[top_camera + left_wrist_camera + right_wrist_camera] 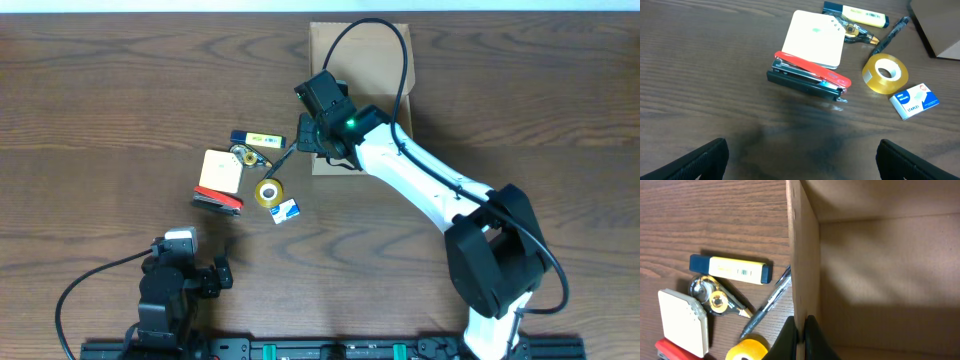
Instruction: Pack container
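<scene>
The container [365, 60], a plain tan cardboard box, lies open at the back centre of the table. My right gripper [318, 137] is shut on its left side wall; in the right wrist view the two fingers [800, 330] pinch the thin cardboard edge [802, 255], with the box's inside to the right. My left gripper [215, 275] is open and empty near the front left, its fingers wide apart [800, 160] above bare wood. A corner of the container [940, 25] shows at the left wrist view's top right.
Left of the box lie a yellow highlighter [258, 138], a correction tape [247, 156], a black pen [280, 160], a cream note pad [221, 171], a red stapler [217, 201], a yellow tape roll [268, 192] and a staples box [286, 211].
</scene>
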You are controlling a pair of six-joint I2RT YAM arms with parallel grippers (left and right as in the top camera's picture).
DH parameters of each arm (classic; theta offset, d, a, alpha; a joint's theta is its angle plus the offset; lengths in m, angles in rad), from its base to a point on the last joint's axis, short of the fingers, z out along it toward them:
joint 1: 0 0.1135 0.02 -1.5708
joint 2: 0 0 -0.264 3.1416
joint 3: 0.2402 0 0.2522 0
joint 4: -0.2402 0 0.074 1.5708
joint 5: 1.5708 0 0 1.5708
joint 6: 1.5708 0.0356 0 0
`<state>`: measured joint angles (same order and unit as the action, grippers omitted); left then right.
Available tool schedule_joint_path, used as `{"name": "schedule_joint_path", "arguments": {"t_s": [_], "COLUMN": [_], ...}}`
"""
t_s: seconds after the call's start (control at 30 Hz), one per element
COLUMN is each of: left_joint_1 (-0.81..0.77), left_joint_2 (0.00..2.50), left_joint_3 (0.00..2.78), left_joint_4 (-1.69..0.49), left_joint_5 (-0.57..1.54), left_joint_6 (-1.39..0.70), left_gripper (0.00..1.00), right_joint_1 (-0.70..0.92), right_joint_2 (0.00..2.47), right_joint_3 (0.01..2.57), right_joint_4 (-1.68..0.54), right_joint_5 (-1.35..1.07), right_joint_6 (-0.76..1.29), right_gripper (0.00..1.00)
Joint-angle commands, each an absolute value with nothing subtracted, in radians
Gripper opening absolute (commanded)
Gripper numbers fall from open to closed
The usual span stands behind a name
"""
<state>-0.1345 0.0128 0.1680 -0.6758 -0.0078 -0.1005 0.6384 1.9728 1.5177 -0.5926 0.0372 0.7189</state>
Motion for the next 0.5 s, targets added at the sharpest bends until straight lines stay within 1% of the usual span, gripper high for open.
{"name": "schedule_joint_path", "arguments": {"t_s": [0.0,0.03,0.1,0.17,0.2,0.27,0.37,0.47], "left_joint_1": [-0.131,-0.131,-0.131,-0.131,-0.131,-0.131,-0.131,-0.131], "left_joint_2": [0.006,0.006,0.006,0.006,0.006,0.006,0.006,0.006], "left_joint_3": [0.158,0.158,0.158,0.158,0.158,0.158,0.158,0.158], "left_joint_4": [-0.684,-0.684,-0.684,-0.684,-0.684,-0.684,-0.684,-0.684], "left_joint_5": [-0.026,-0.026,-0.026,-0.026,-0.026,-0.026,-0.026,-0.025], "left_joint_6": [-0.100,-0.101,-0.100,-0.100,-0.100,-0.101,-0.101,-0.101], "left_gripper": [0.95,0.95,0.95,0.95,0.95,0.95,0.95,0.95], "right_joint_1": [0.654,0.657,0.666,0.671,0.671,0.671,0.667,0.664], "right_joint_2": [1.990,1.990,1.990,1.990,1.990,1.988,1.986,1.986], "right_joint_3": [1.536,1.536,1.536,1.543,1.551,1.584,1.691,1.864], "right_joint_4": [-0.595,-0.595,-0.595,-0.597,-0.604,-0.632,-0.715,-0.865], "right_joint_5": [0.017,0.017,0.017,0.017,0.018,0.020,0.039,0.091], "right_joint_6": [0.755,0.754,0.736,0.717,0.717,0.717,0.708,0.585], "right_gripper": [0.09,0.20,0.52,0.79,0.88,0.99,0.99,0.99]}}
